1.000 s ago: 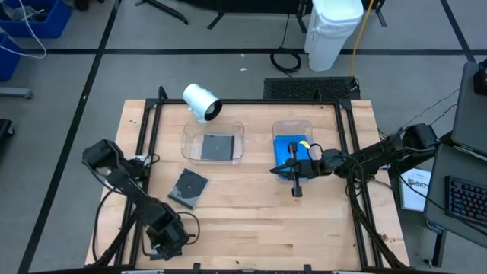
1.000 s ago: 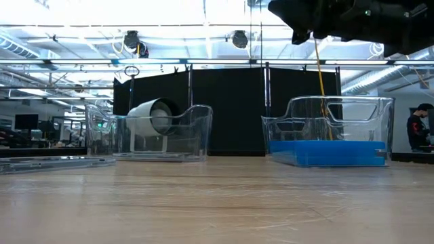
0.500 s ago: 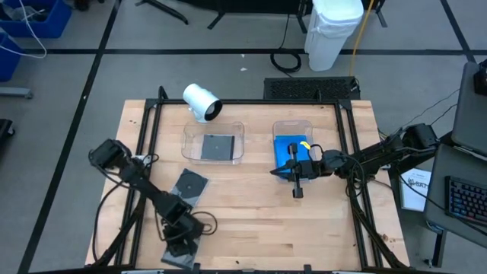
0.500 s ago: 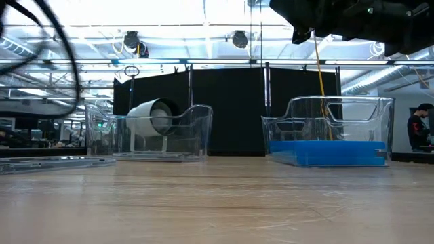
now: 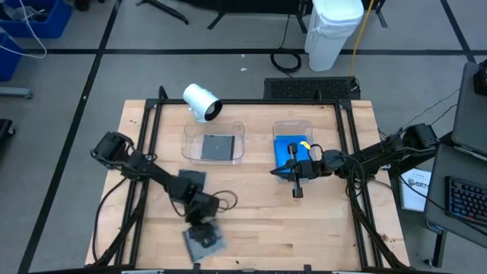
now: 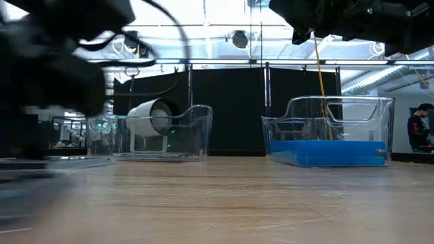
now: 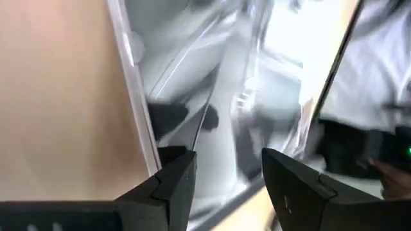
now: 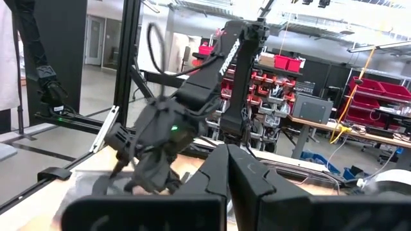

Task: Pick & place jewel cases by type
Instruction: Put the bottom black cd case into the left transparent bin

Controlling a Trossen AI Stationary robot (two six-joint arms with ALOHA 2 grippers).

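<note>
My left gripper [image 5: 201, 225] is low over the near middle of the table, part open, holding a grey-clear jewel case [image 5: 204, 240]. The case also shows between the fingers in the left wrist view [image 7: 221, 138], blurred. Another dark case [image 5: 190, 176] lies flat on the table, partly under my left arm. One dark case [image 5: 218, 147] lies in the left clear tray [image 5: 189, 144]. Blue cases [image 5: 284, 148] lie in the right clear tray [image 5: 293, 125]. My right gripper [image 5: 277, 170] is shut and empty, high above the right tray's near left corner. My left gripper holds the grey-clear case by its far edge [image 5: 201, 231], pinched between the two fingers. The fingers come slanting from the table's far left. The case sticks out past them toward the near edge, roughly flat. I cannot tell whether it is clear of the table.
A white cylinder [image 5: 201, 100] lies at the far edge behind the left tray. Black frame rails [image 5: 146, 152] run along the table's sides. Bare wood [image 5: 259, 228] lies between the trays and the near edge. A person [image 6: 415, 132] stands far off in the room.
My left arm has swung out from the near left corner toward the table's right, along the near edge. The grey-clear case has gone with it and now sits near the middle front. My right arm has kept still.
</note>
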